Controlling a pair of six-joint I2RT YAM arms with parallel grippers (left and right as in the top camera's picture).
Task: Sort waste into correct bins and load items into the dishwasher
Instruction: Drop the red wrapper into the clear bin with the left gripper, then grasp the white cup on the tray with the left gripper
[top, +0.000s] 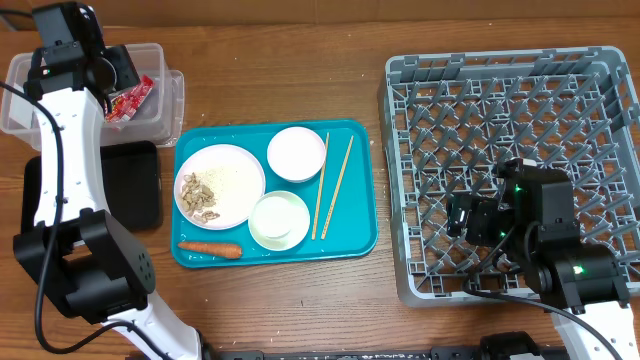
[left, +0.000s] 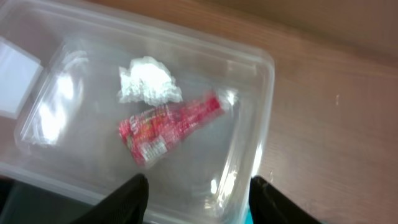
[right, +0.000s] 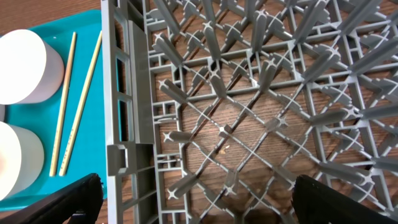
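The left gripper (left: 199, 200) hangs over the clear plastic rectangular tub (top: 176, 95) at the far left corner of the bench. Its fingers are spread and there is nothing between them. The red snack wrapper (left: 168, 124) and the crumpled silvery-white paper (left: 148, 81) lie side by side on the tub floor, touching, so the dry waste looks sorted.

The right gripper (right: 199, 204) is also wide apart and empty. It is parked above the near left part of the large grey lattice dish rack (top: 397, 180) on the right side of the bench, most likely waiting. The rack holds nothing.

In the middle sits the teal tray (top: 365, 200). It carries:
- the white round plate (top: 240, 185) with pale food crumbs (top: 200, 195);
- two white bowls (top: 296, 153) (top: 279, 219);
- two thin wooden chopsticks (top: 320, 185) along the tray's right side;
- a small orange carrot (top: 210, 249) near the tray's near left corner.

The shallow black tray (top: 135, 190) by the left edge is partly hidden by the left arm; its visible part is bare. The rack's left wall stands between the dishes and the rack floor, so each item would need lifting over it.
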